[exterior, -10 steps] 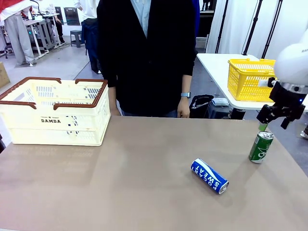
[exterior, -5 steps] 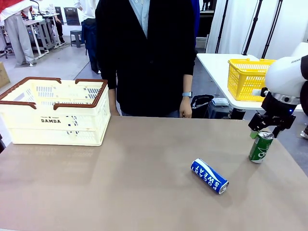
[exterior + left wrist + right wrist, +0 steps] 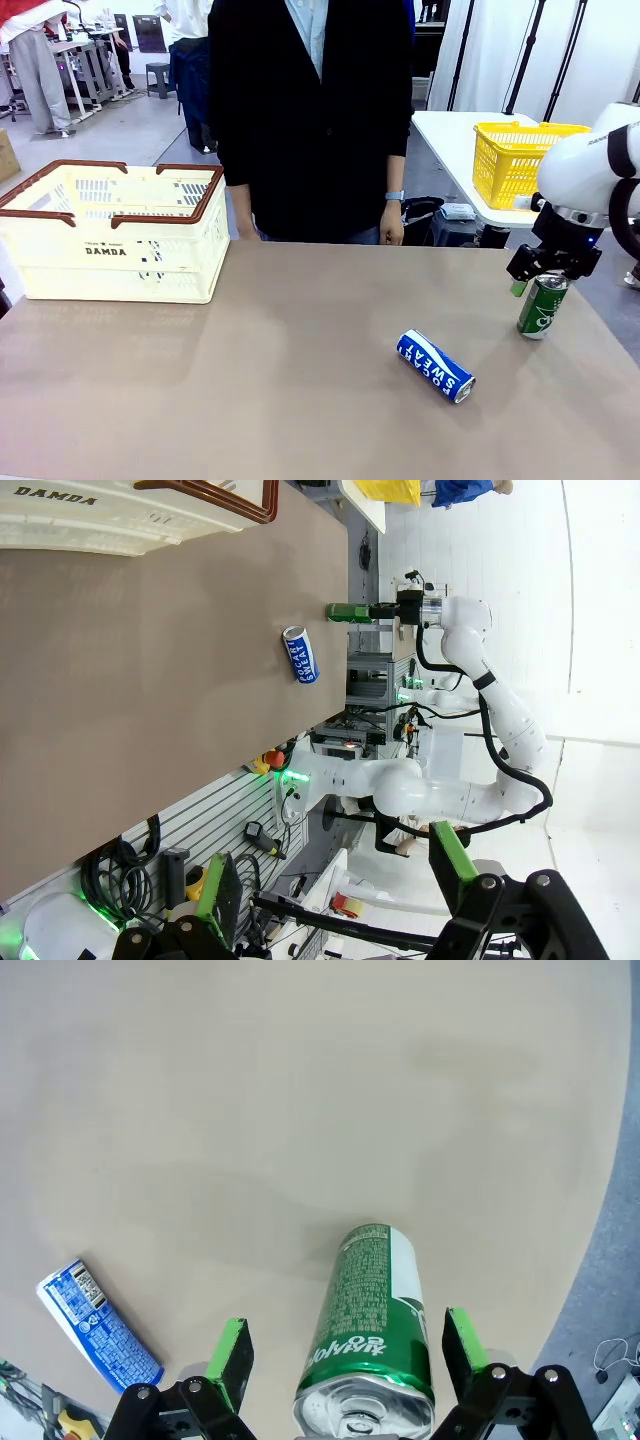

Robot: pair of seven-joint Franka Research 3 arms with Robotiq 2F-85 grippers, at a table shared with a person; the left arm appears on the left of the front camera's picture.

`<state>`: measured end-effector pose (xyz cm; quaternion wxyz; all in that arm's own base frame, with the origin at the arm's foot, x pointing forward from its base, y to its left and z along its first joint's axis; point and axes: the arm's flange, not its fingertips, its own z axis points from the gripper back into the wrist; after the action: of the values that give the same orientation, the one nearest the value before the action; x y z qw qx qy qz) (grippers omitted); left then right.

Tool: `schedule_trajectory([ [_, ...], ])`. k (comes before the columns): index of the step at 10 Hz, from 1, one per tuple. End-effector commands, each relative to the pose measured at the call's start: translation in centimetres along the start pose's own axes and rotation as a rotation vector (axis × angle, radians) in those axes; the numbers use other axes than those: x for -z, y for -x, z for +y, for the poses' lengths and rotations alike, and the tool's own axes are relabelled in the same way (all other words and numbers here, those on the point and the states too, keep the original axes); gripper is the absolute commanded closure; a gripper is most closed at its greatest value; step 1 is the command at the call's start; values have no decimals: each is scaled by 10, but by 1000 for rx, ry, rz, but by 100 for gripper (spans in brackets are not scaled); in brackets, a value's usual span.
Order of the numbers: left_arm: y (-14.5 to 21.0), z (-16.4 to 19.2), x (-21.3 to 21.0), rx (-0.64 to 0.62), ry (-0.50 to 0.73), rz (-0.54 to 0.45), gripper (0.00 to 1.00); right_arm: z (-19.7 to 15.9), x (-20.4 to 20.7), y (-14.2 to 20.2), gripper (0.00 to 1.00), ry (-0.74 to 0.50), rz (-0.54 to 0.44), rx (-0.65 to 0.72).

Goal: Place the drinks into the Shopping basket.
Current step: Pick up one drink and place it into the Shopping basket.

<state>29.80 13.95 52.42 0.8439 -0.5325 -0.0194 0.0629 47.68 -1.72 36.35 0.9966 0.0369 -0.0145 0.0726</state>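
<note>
Found green can [image 3: 375, 1330] upright on tabletop [image 3: 300, 1110], long axis vertical and in line with right gripper [image 3: 347, 1332]. Jaws parted, green pads flanking the can's top, apparently not touching. Noted blue can [image 3: 436, 366] on its side near the green can, toward the robot's left, clear of the jaws. Located Shopping basket [image 3: 110, 235] well apart from the green can, leftward, nothing between. Left gripper [image 3: 335, 880]: jaws apart, empty, far from the green can. Judged right arm nearer.
</note>
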Motion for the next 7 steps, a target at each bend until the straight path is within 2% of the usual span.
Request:
schedule_trajectory([
  [1, 2, -3, 0, -5, 17, 1, 0, 6, 3, 1, 0, -3, -14, 18],
  [2, 2, -3, 0, -5, 17, 1, 0, 6, 3, 0, 60, 3, -6, 14],
  [3, 2, -3, 0, -5, 17, 1, 0, 6, 4, 0, 100, -2, -4, 15],
  [7, 2, -3, 0, -5, 17, 1, 0, 3, 4, -1, 100, -3, 18, 27],
])
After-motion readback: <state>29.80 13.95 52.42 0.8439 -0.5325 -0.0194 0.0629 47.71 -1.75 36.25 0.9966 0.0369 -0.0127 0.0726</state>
